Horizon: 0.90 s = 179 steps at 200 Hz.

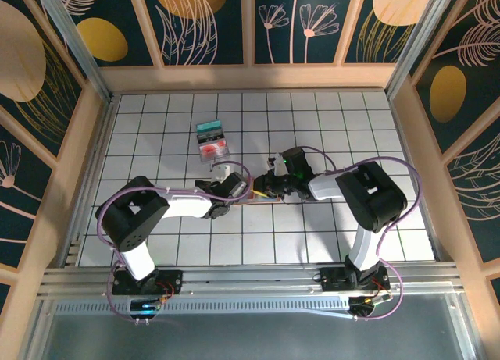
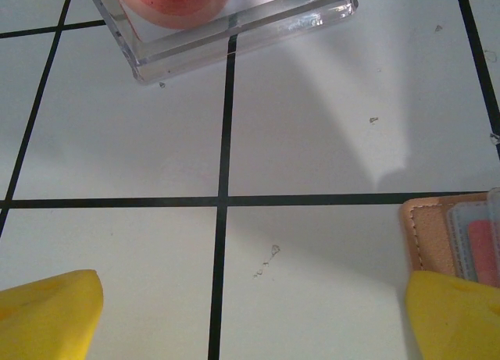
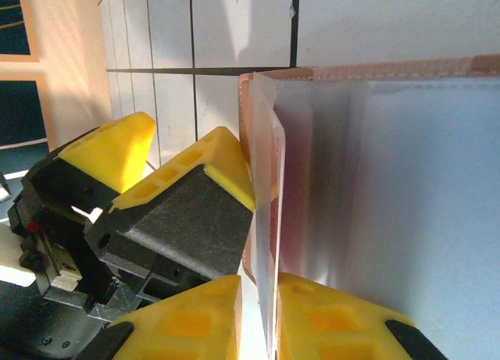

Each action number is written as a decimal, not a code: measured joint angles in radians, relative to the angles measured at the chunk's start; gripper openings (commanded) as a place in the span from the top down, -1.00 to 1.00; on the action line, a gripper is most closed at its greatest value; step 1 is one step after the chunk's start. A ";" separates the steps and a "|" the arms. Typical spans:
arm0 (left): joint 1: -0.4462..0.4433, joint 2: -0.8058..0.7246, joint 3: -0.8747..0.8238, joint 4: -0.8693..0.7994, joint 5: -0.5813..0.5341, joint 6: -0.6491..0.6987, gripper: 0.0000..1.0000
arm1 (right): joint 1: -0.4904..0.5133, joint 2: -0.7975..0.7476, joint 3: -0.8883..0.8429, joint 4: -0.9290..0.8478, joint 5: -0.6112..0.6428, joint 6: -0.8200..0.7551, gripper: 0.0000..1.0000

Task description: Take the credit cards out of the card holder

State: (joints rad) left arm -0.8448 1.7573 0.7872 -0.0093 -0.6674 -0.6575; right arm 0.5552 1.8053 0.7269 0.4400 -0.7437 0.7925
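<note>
Right gripper pinches the pocket edge of the floppy card holder.
Left gripper spread wide; red card looks stiff, slippery: grab its edge.

White gridded table; dark floral wall panels.

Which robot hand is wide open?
The left gripper: its yellow fingers stand far apart, while the right gripper pinches a thin flap of the card holder.
</note>
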 measured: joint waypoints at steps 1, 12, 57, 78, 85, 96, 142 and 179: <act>0.000 0.000 0.000 0.000 0.000 0.000 -0.97 | -0.001 0.000 0.000 0.001 0.000 0.000 0.64; 0.000 0.002 0.002 -0.002 -0.001 0.000 -0.98 | -0.009 0.000 -0.003 0.009 -0.011 0.003 0.64; 0.000 0.006 0.006 -0.002 -0.004 -0.006 -0.98 | -0.043 0.000 -0.011 0.035 -0.018 0.015 0.69; -0.001 0.005 0.006 -0.003 -0.004 -0.007 -0.97 | -0.044 0.000 -0.020 0.039 -0.019 0.019 0.71; -0.001 0.006 0.006 -0.003 -0.005 -0.007 -0.98 | -0.045 -0.001 -0.023 0.039 -0.019 0.019 0.72; -0.001 0.006 0.006 -0.003 -0.005 -0.010 -0.98 | -0.047 -0.001 -0.024 0.039 -0.018 0.019 0.75; -0.001 0.005 0.005 -0.003 -0.009 -0.010 -0.98 | -0.061 -0.016 -0.034 0.031 -0.013 0.018 0.98; -0.001 0.002 0.004 -0.010 -0.015 -0.010 -0.97 | -0.062 -0.028 -0.034 0.003 0.008 0.002 1.00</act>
State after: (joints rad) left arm -0.8455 1.7596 0.7910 -0.0193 -0.6827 -0.6670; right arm 0.4931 1.7775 0.6933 0.4431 -0.7361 0.7940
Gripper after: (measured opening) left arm 0.988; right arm 0.046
